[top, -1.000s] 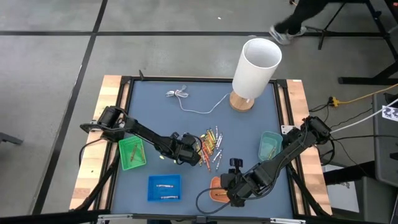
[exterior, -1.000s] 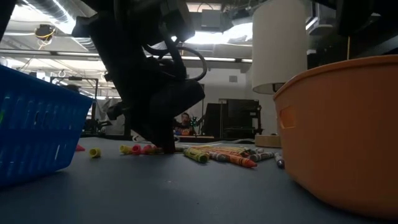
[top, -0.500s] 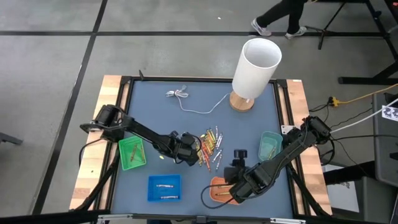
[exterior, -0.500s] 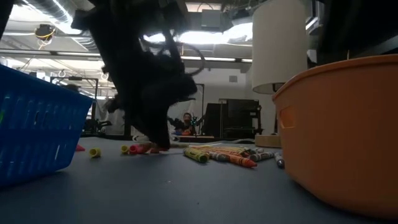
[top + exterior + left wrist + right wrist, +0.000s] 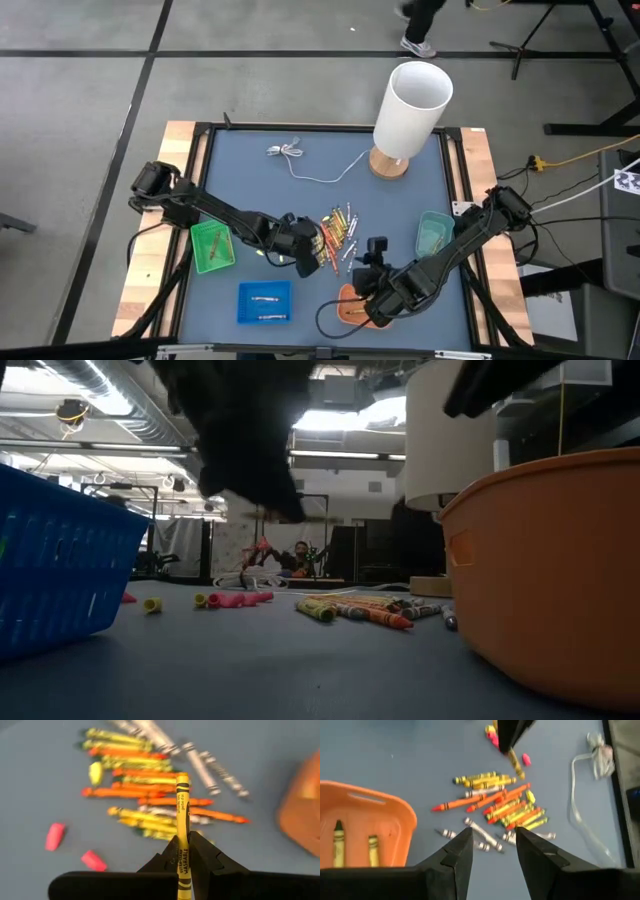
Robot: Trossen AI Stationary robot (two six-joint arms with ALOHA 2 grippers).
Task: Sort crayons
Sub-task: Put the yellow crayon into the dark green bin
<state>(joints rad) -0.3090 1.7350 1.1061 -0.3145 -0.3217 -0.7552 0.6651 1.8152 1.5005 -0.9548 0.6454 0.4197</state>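
The left gripper (image 5: pixel 183 851) is clenched on a yellow crayon (image 5: pixel 182 820), lifted above the crayon pile (image 5: pixel 340 232) at frame centre. Next, I judge, it carries it to the orange tray (image 5: pixel 365 832), which already holds yellow ones. The right gripper (image 5: pixel 492 847) waits open beside that tray. The blue mat (image 5: pixel 300 195) also carries a white lamp (image 5: pixel 410 110); workshop room behind.
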